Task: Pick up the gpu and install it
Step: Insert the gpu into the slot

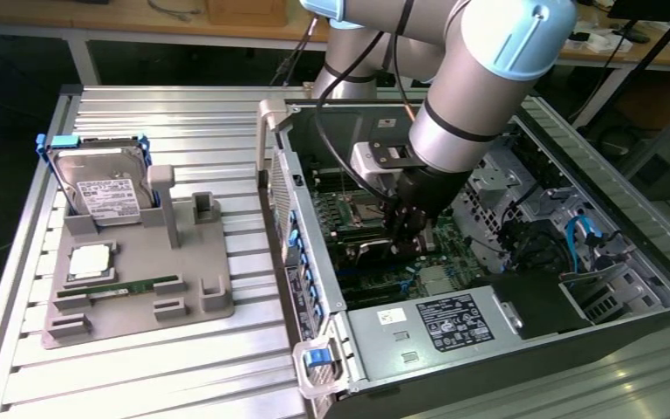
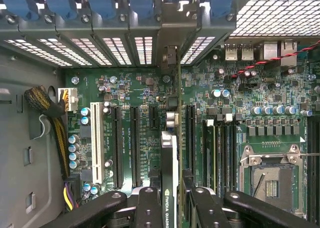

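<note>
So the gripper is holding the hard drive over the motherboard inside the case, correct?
Not the hard drive: the gripper holds the gpu over the motherboard inside the case, as the wrist view shows. The hard drive stands in the fixture.

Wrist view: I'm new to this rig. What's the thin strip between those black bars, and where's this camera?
That camera sits on the wrist of the robot arm, looking down onto the motherboard inside the open computer case. The black bars are fingers of the gripper; the strip is the gpu, seen edge-on, clamped between them. The exterior view shows the arm reaching into the case, which lies on a metal table. Beside it, a grey tray holds a hard drive and a memory stick.
</note>
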Robot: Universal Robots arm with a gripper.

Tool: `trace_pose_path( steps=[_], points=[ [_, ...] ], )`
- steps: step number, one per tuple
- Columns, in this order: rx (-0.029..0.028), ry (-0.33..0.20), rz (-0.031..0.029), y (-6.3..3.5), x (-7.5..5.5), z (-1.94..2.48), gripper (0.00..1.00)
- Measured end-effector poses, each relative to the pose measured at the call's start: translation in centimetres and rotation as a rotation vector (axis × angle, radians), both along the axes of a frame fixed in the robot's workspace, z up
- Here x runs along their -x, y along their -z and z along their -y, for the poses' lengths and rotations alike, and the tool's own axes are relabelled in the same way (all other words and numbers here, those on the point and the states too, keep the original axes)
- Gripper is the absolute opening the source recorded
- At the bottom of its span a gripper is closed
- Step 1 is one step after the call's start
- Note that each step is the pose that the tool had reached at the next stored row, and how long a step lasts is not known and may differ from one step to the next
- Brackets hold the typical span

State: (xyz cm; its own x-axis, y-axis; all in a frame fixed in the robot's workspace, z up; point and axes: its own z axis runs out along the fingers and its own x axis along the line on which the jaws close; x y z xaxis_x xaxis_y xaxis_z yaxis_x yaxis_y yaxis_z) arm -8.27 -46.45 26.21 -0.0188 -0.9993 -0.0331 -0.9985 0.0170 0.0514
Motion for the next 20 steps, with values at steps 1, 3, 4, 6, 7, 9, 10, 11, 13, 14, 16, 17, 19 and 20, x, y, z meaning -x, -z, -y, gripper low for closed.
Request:
trace_pose_path(
  steps=[1,3,4,6,7,9,10,11,13,14,16,17,19,20],
  points=[
    [0.0000,0.000,0.0001,0.00,0.00,0.00,0.27],
    [0.0000,0.000,0.0000,0.00,0.01,-0.01,0.27],
    [0.0000,0.000,0.0000,0.00,0.01,-0.01,0.27],
    [0.0000,0.000,0.0000,0.01,0.00,-0.01,0.27],
    [0.0004,0.000,-0.0002,0.09,0.01,-0.01,0.27],
    [-0.0002,0.000,-0.0003,0.40,0.02,-0.01,0.27],
    [0.0003,0.000,-0.0001,0.43,0.02,-0.01,0.27],
    [0.0001,0.000,-0.0001,0.43,0.02,-0.01,0.27],
    [0.0001,0.000,-0.0001,0.44,0.01,-0.01,0.27],
    [0.0000,0.000,0.0000,0.44,0.01,-0.01,0.27],
    [0.0000,0.000,0.0001,0.45,0.01,-0.01,0.27],
    [0.0000,0.000,0.0000,0.45,0.01,-0.01,0.27],
    [-0.0001,0.000,0.0000,0.45,0.01,-0.01,0.27],
    [-0.0001,0.000,0.0000,0.45,0.01,-0.01,0.27]
  ],
)
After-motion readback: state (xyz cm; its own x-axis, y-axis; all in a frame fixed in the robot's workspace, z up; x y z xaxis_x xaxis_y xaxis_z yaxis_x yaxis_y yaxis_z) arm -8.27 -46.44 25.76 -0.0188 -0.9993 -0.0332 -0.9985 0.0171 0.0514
